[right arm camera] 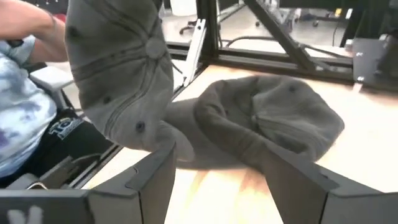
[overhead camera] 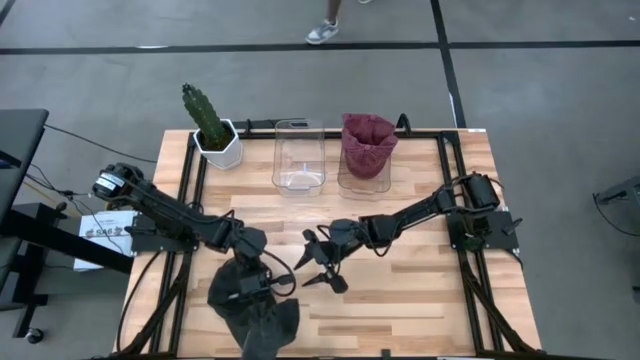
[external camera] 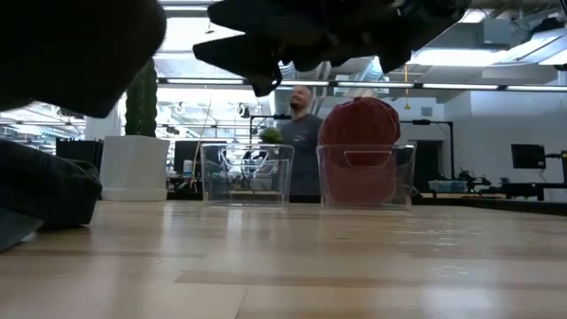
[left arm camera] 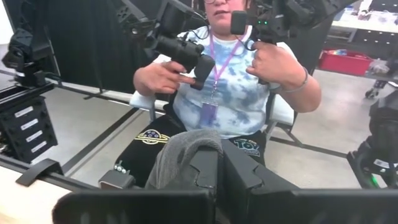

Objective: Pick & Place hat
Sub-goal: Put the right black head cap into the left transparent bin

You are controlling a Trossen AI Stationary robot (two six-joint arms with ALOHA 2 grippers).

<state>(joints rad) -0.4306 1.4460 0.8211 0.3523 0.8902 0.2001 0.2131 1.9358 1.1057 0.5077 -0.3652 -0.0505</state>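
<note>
Left gripper (overhead camera: 250, 283) clamped on grey hat (overhead camera: 255, 315) (another beneath); right gripper (overhead camera: 322, 262) spread, empty. Placement into empty bin (overhead camera: 299, 155) outstanding.

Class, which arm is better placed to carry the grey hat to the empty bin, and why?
Left: its pincer is shut on the grey hat. The right pincer hangs open, holding nothing, beside it. The empty bin stands beyond.

You are in a robotics lab: a pale wooden slatted table (overhead camera: 400, 290) on a black metal frame, grey floor, monitor-lined benches (external camera: 532, 182) behind, and a seated person (left arm camera: 224, 93) gripping black teleoperation handles.
</note>
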